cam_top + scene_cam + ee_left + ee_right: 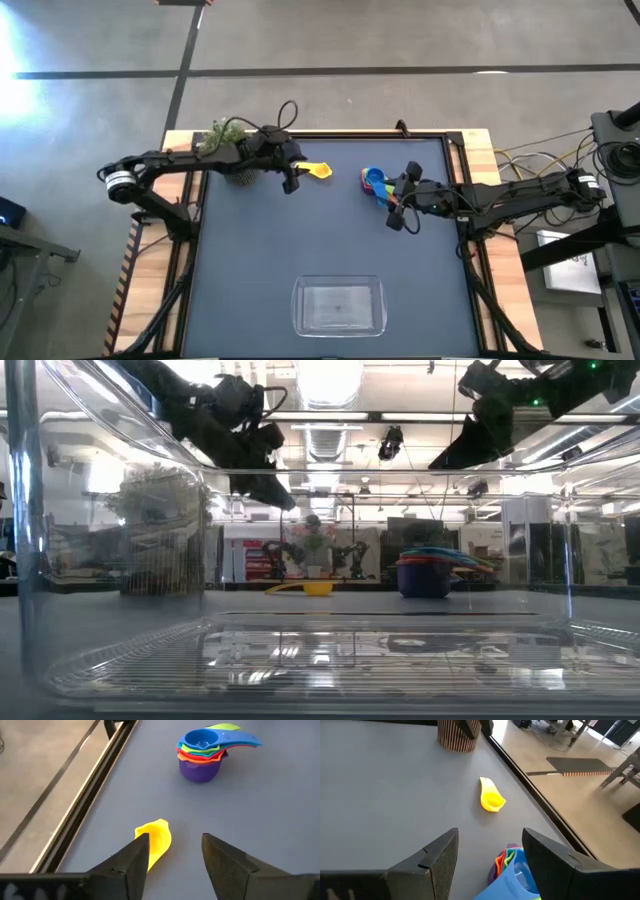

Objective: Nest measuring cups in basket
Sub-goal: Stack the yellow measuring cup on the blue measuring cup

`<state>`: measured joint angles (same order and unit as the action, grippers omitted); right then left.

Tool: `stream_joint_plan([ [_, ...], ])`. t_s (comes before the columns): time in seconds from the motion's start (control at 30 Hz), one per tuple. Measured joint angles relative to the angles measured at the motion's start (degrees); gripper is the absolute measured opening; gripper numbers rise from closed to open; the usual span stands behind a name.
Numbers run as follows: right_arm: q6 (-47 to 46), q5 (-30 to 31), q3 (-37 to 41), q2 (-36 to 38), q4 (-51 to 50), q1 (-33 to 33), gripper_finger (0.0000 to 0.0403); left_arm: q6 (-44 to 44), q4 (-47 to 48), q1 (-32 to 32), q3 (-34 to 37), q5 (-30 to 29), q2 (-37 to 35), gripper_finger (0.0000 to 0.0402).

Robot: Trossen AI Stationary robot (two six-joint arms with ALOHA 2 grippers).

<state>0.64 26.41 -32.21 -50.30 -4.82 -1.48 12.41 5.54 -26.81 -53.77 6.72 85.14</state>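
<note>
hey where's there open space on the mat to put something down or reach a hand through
Free: the wide middle of the mat, between the yellow cup and the basket, plus the strips either side of the basket. Crowded: the far edge, where the plant, left gripper, cup stack and right gripper cluster.
</note>
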Motion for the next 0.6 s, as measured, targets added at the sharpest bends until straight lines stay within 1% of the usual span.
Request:
stream_joint_plan([
  [0.17, 0.1, 0.1, 0.3, -0.1, 0.9, 0.0, 0.021, 0.9, 0.9, 0.0, -1.7, -0.2, 0.0, 0.0192],
  [0.3, 0.4, 0.1, 0.4, 0.0, 0.9, 0.0, 0.021, 2.7, 3.5, 0.0, -4.0, -2.7, 0.0, 0.0198],
  [0.37, 0.3, 0.1, 0.4, 0.0, 1.0, 0.0, 0.021, 3.7, 4.4, -0.1, -4.9, -2.8, 0.4, 0.0198],
  [0.47, 0.2, 0.1, 0.4, -0.1, 1.1, 0.0, 0.021, 4.2, 6.7, -0.5, -7.1, -3.2, 3.1, 0.0198],
  [0.53, 0.1, 0.1, 0.4, -0.3, 1.2, 0.0, 0.021, 4.5, 8.2, -0.5, -9.3, -3.2, 6.5, 0.0198],
  [0.6, -0.4, 0.1, 0.5, -0.5, 1.1, 0.0, 0.021, 6.2, 11.5, -0.6, -12.3, -3.3, 10.6, 0.0198],
])
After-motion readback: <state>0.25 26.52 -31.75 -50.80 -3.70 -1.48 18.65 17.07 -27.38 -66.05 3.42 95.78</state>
